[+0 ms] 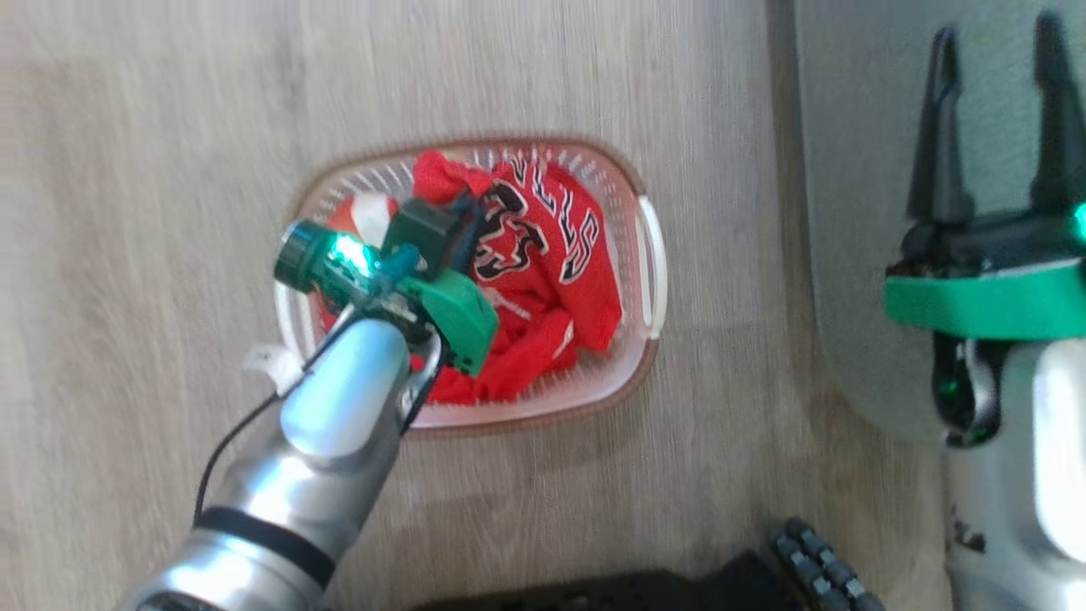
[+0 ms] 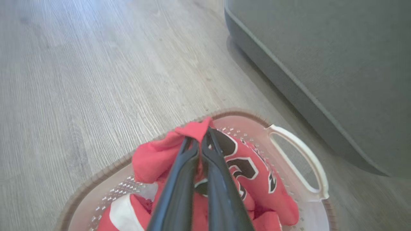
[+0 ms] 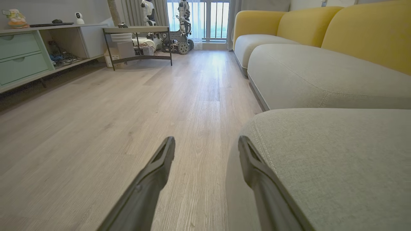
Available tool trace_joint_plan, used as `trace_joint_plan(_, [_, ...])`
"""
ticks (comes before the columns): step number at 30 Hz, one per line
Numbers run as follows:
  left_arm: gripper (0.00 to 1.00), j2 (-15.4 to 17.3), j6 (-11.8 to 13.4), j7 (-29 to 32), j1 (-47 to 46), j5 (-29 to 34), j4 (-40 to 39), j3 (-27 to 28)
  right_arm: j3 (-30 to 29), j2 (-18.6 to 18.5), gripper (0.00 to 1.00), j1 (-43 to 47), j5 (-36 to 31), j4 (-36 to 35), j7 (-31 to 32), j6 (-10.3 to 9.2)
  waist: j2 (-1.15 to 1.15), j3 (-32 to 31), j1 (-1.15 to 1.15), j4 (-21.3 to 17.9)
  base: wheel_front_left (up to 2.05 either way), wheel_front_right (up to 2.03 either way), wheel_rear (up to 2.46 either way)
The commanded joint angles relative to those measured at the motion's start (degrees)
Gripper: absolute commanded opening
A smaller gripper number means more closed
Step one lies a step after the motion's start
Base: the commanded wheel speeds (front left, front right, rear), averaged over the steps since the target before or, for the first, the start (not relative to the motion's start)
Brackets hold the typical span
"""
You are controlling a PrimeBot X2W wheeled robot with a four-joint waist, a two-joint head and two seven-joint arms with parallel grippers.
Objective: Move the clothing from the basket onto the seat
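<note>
The cream basket [image 1: 649, 255] with its brown rim stands on the wood floor, holding the red clothing. The lettered jersey [image 1: 551, 246] lies on top, its black numbers showing in the left wrist view as well [image 2: 247, 166]. My left gripper [image 2: 200, 139] reaches down into the basket and is shut on a raised fold of the red jersey [image 2: 192, 130]. A second red piece with white trim [image 2: 123, 213] lies lower in the basket [image 2: 298, 147]. My right gripper [image 1: 997, 110] hangs open over the grey-green seat [image 1: 857, 170], fingers [image 3: 160, 160] apart with nothing between them.
The seat's rounded edge [image 2: 289, 83] runs close beside the basket's right handle. A black wheeled base [image 1: 814, 560] shows at the bottom. Further off are more sofa cushions [image 3: 321, 73] with yellow backs, a low cabinet [image 3: 32, 54] and a metal side table [image 3: 138, 41].
</note>
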Motion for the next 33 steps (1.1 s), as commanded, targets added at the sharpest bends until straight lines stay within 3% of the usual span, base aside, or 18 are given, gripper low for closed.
trace_joint_plan(1, [0.00,0.96,-0.14,-0.55,2.22,0.54,-2.37,1.40,1.16,-0.52,1.00,2.66,-0.50,-0.79,-0.37,-0.02,0.00,-5.61,0.00,1.25,0.00,0.00,0.00])
trace_joint_plan(12, [0.00,0.99,-2.27,-0.55,8.22,1.14,-8.68,1.57,2.02,-0.52,1.00,10.80,-1.47,6.71,-0.37,-0.02,0.00,-24.46,0.00,2.55,0.00,0.00,0.00])
trace_joint_plan(22, [0.00,0.96,-3.57,-0.55,8.70,-0.36,-9.18,1.56,3.80,-0.52,1.00,18.06,-1.37,10.75,-0.37,-0.02,0.00,-39.16,0.00,2.46,0.00,0.00,0.00])
trace_joint_plan(33, [0.00,0.94,-3.34,0.72,0.22,-4.08,-9.06,-1.47,7.78,-0.52,1.00,20.12,-0.88,11.68,-0.37,-0.02,0.00,-44.27,0.00,2.94,0.00,0.00,0.00])
